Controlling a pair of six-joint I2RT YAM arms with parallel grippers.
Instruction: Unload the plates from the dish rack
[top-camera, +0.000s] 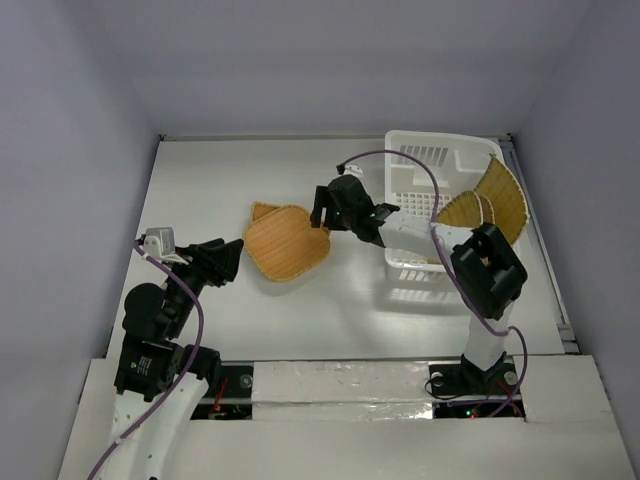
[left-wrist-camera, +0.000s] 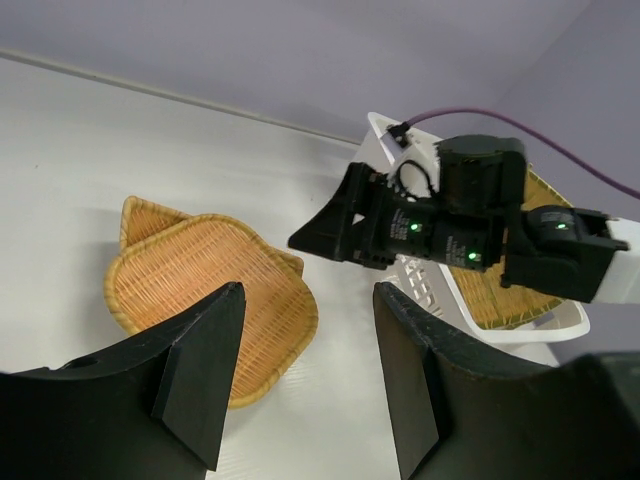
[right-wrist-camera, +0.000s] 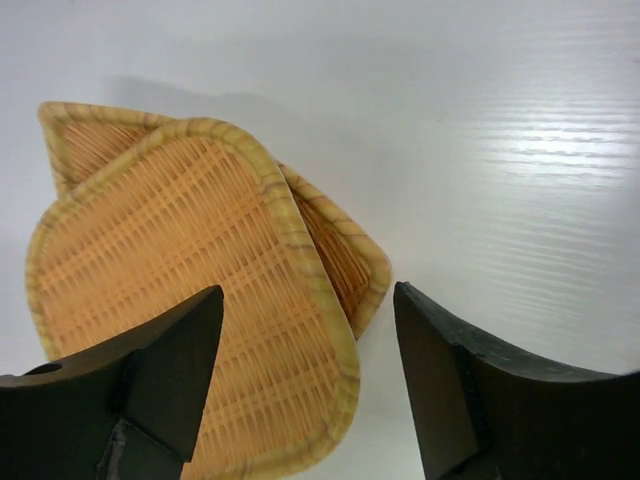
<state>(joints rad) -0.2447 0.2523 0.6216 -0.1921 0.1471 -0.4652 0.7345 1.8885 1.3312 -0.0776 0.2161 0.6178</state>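
My right gripper (right-wrist-camera: 308, 300) is wide open, empty, just over the top plate (right-wrist-camera: 180, 270), and if I leave low, a finger could clip its rim and skid it off the lower plate (right-wrist-camera: 345, 255).

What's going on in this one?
A white dish rack is being unloaded. Two plates lie stacked on the table. The right hand hangs open over the stack's right side, holding nothing. The left hand sits open and empty off to the left. Two more plates lean at the rack's right end, not yet taken out.
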